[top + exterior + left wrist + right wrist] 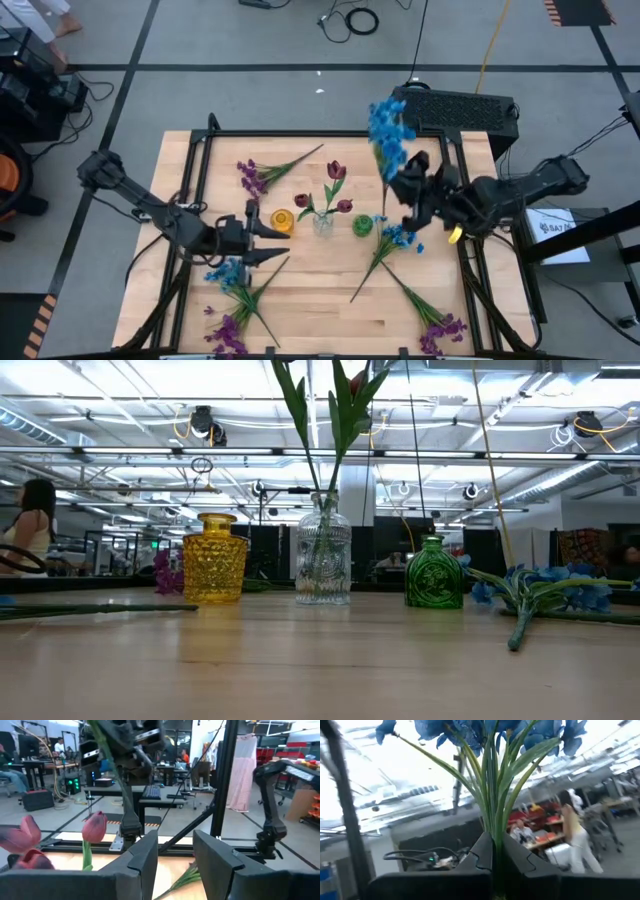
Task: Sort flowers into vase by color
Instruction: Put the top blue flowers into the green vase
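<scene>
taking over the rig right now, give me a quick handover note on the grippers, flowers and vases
Right gripper: shut on a blue flower, lifted above the table's right rear, stem pinched between its fingers.
Left gripper: jaws apart, holding nothing, high over the table left of the vases.
Vases: yellow vase, clear vase and green vase in a row mid-table.
Done: dark red flowers stand in the clear vase.
Left: the held blue flower, a second blue flower by the green vase, a third front left, and purple flowers at rear left, front left and front right. Yellow and green vases look empty.
</scene>
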You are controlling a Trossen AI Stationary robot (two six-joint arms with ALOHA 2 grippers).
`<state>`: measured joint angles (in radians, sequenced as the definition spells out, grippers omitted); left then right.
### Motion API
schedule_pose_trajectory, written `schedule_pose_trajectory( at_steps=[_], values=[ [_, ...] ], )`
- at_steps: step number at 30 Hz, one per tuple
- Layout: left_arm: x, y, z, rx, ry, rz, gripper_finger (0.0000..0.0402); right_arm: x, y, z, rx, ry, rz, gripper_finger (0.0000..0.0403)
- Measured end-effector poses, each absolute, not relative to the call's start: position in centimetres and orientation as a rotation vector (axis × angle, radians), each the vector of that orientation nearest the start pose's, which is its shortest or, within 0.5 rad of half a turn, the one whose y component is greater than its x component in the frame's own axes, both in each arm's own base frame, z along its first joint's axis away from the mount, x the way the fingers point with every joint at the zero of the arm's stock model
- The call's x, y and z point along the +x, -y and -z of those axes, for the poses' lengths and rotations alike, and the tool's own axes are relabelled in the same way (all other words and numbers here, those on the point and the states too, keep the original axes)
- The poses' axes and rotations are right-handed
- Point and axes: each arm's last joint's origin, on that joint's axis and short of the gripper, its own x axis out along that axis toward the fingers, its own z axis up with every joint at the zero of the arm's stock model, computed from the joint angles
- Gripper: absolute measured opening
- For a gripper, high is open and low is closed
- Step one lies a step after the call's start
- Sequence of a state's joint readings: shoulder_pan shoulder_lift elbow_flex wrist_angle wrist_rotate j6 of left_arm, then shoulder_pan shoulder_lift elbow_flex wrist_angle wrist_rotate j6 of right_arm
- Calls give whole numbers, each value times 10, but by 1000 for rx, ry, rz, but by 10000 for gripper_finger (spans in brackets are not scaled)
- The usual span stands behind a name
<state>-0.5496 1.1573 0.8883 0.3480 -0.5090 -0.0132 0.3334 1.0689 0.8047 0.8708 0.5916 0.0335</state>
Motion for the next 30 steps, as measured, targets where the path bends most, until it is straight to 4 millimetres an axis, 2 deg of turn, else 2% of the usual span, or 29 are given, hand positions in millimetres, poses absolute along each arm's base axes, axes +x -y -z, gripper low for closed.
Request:
schedule_pose_trajectory(
  at_steps=[4, 8, 14, 18, 24, 30],
  values=[
    [244, 127, -336, -64, 77, 23, 147, 221, -74, -379, 310, 639, 145, 4],
    [259, 133, -326, -73, 108, 14, 198, 232, -93, -368, 302, 656, 30, 4],
    [278, 143, -317, -3, 128, 10, 265, 240, -111, -360, 262, 643, 7, 4],
    [293, 153, -319, 21, 128, 11, 273, 248, -121, -363, 229, 640, 0, 5],
    [318, 161, -309, 56, 91, -20, 274, 276, -146, -367, 132, 604, -3, 6],
    [325, 163, -307, 62, 85, -33, 274, 302, -170, -370, 78, 556, -20, 7]
  ],
)
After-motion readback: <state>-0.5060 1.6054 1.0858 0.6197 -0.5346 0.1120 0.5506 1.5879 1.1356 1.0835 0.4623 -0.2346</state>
